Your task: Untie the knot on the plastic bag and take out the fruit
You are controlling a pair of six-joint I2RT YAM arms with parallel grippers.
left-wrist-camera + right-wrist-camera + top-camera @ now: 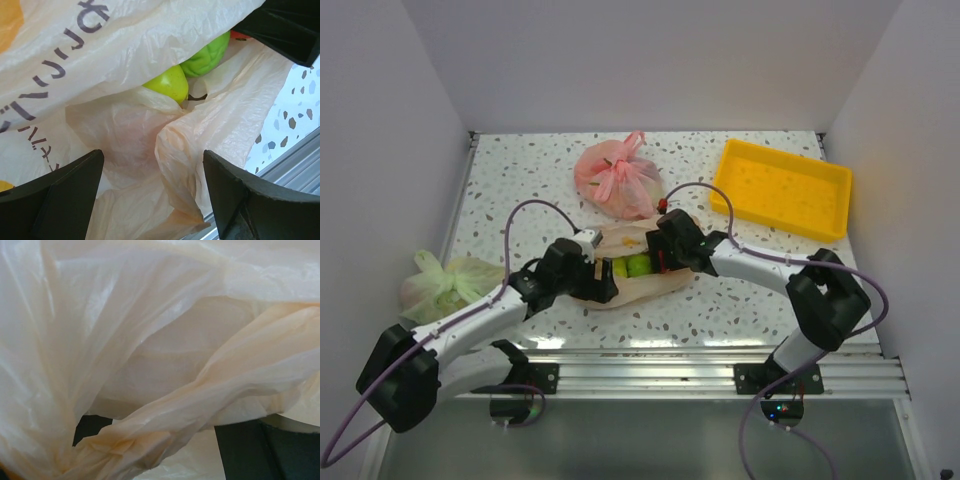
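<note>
The peach-orange plastic bag [645, 285] lies flat at the table's middle front, its mouth gaping; no knot shows. Green fruit [632, 266] sits in the opening. In the left wrist view a green pear [169, 83], a green apple [207, 55] and a red piece [239, 35] lie under the film [125, 135]. My left gripper [603, 278] [153, 162] is open, its jaws either side of a fold of film. My right gripper [660, 258] [160, 432] is at the bag's right end, jaws apart, with a twisted band of film [200, 395] across them.
A knotted pink bag [616, 180] lies behind the peach bag. A yellow tray [782, 186] stands at the back right. A pale green bag [445, 283] lies at the left by my left arm. The metal rail [700, 368] runs along the near edge.
</note>
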